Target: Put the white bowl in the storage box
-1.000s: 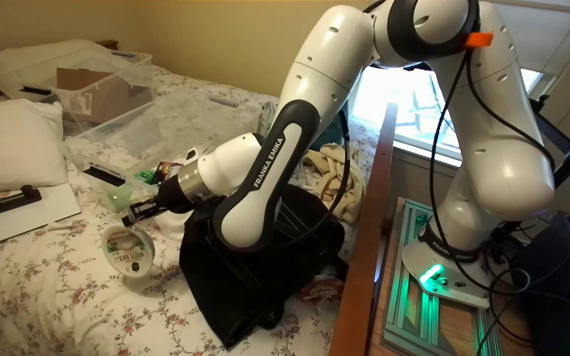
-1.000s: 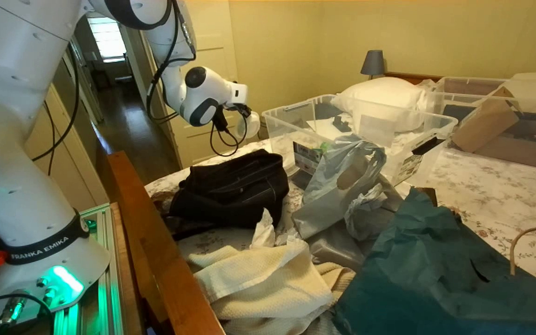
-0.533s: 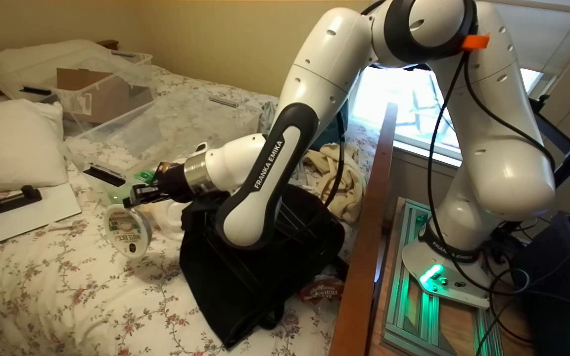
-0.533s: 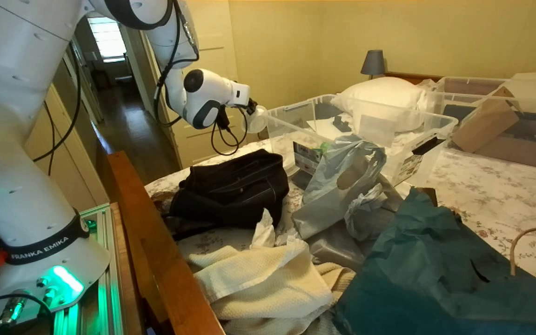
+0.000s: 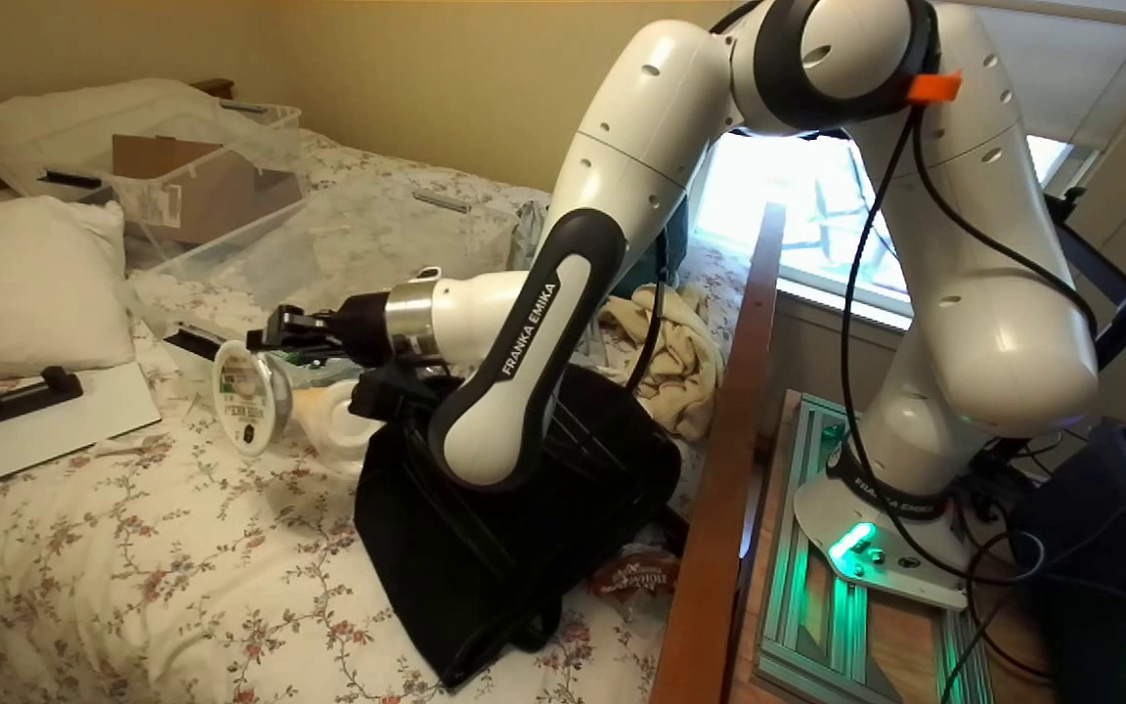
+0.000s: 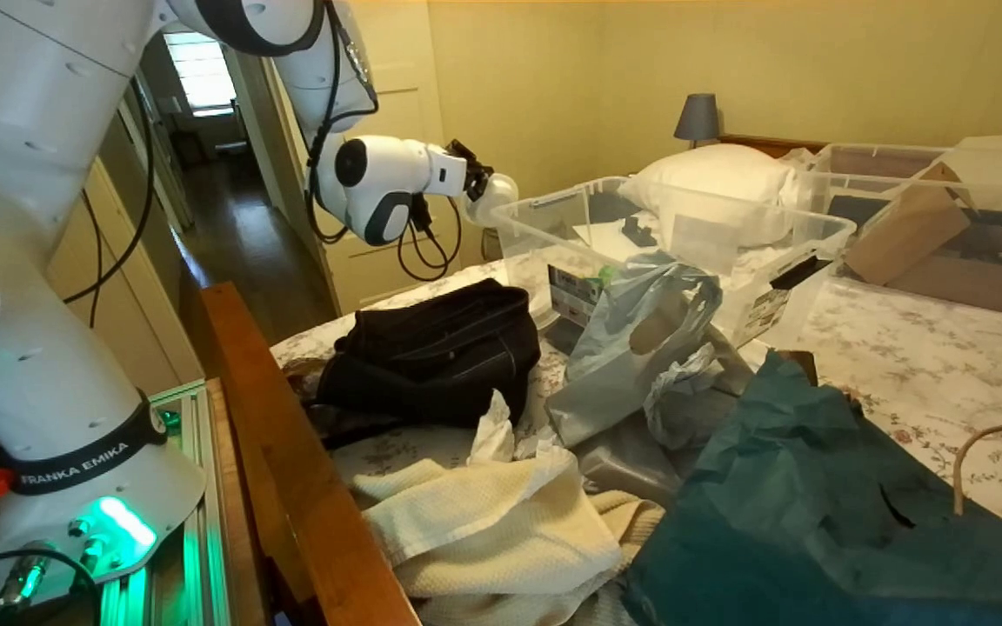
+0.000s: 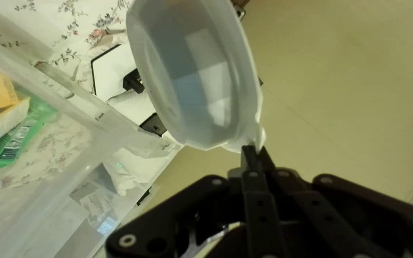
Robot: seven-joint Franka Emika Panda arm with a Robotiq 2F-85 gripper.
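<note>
Bedding [image 5: 260, 606] carries the storage box [image 6: 781, 297] holding packages [image 7: 16, 138], white bowl [image 7: 195, 86] gripped nearby.

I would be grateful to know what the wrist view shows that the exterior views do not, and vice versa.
Only the wrist view plainly shows the jaws shut on the edge of the round white plastic bowl. Only the exterior views show the cream waffle-weave towel and the white robot arm; in an exterior view, the bowl's printed label shows too. All three views share the bowl, the large clear plastic storage box and the floral bedsheet.
</note>
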